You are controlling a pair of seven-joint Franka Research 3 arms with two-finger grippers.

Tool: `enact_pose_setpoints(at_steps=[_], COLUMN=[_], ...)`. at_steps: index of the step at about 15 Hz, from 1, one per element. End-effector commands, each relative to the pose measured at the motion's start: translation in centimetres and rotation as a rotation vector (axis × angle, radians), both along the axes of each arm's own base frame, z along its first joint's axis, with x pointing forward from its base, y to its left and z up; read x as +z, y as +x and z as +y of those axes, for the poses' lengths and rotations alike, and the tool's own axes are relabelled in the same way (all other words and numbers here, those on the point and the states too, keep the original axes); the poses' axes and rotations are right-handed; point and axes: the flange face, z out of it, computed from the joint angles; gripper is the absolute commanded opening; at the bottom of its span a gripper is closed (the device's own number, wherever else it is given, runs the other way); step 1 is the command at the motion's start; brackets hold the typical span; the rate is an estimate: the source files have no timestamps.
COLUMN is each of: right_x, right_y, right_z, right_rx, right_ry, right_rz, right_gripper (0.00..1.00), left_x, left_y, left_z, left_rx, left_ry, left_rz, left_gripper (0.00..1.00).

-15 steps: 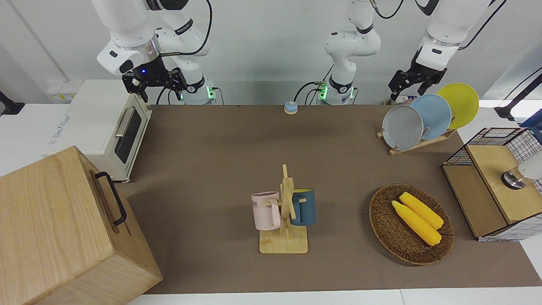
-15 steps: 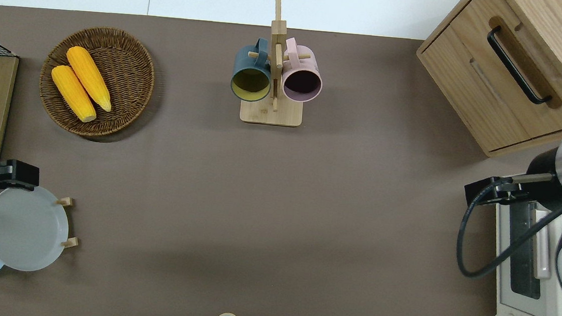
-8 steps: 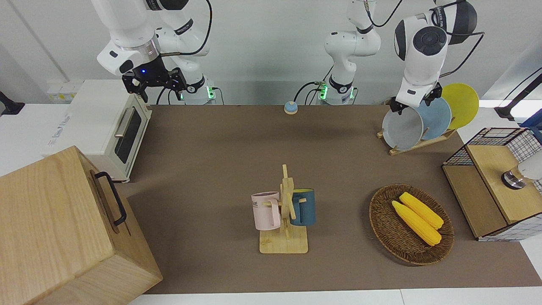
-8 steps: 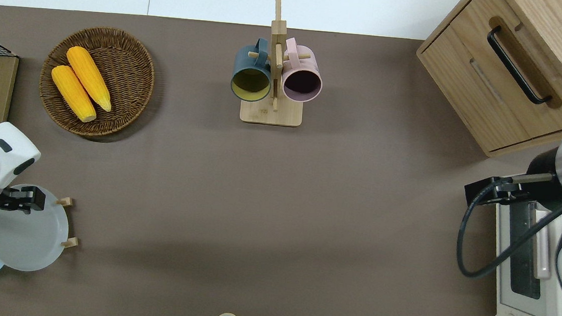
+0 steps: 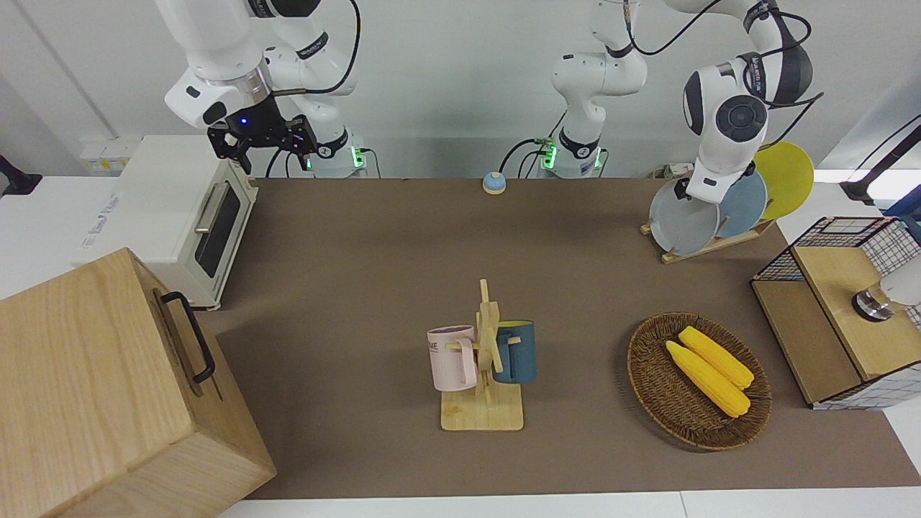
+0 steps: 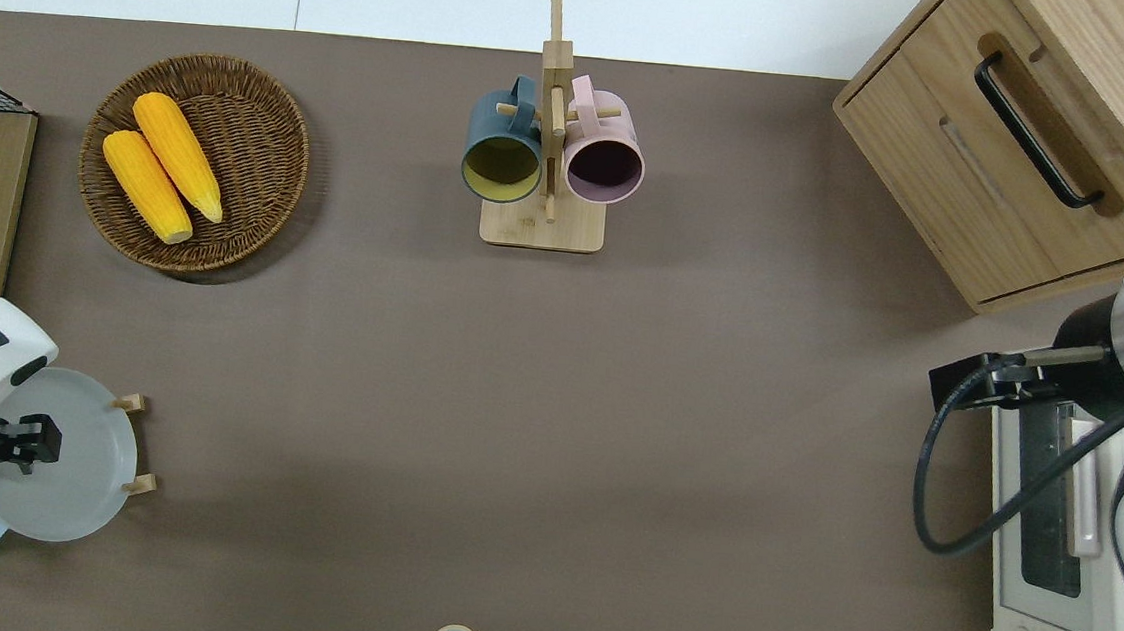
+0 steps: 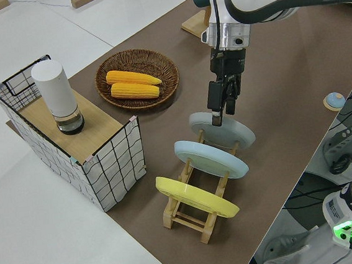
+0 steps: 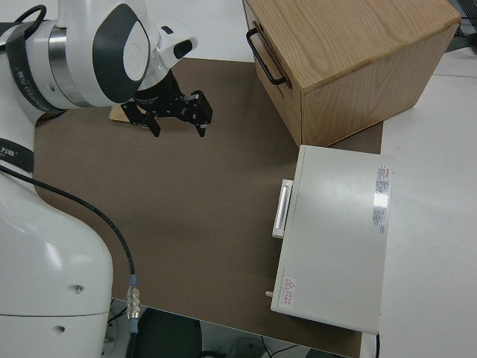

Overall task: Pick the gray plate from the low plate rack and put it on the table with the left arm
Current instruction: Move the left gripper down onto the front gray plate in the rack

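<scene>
Gray plate (image 7: 222, 130), round, tilted in low plate rack (image 7: 195, 212), on brown table (image 6: 555, 405)

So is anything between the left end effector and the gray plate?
Nothing visible. The left end effector is at the upper rim of the gray plate, which leans in the low plate rack. The right arm is parked.
</scene>
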Motion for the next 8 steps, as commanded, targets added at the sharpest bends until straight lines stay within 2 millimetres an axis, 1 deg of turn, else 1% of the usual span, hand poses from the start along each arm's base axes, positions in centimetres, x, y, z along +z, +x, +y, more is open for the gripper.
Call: enact_pose_setpoints(at_steps=[1, 2, 3, 5, 6, 8], right_x=[0.47, 0.47, 0.47, 0.47, 0.47, 0.47], right_y=[-0.21, -0.21, -0.21, -0.21, -0.21, -0.21], right_z=[-0.22, -0.22, -0.22, -0.22, -0.22, -0.22], right_rx=[-0.016, -0.016, -0.016, -0.016, -0.016, -0.016], right_ry=[-0.009, -0.009, -0.009, -0.009, -0.009, -0.009], right_rz=[0.001, 0.001, 0.001, 0.001, 0.001, 0.001], right_gripper=[0.983, 0.983, 0.983, 0.983, 0.983, 0.983], left_x=[-1.51, -1.51, -1.45, -1.45, -1.12, -0.78], left_y=[0.03, 0.02, 0.05, 0.05, 0.06, 0.13], left_z=[0.55, 0.61, 0.62, 0.62, 0.62, 0.34], left_rx=[0.003, 0.006, 0.007, 0.009, 0.011, 0.005], left_ry=[0.009, 0.008, 0.009, 0.009, 0.009, 0.009], left_rz=[0.011, 0.01, 0.008, 0.007, 0.0, -0.007], left_gripper=[0.63, 0.56, 0.52, 0.5, 0.46, 0.24])
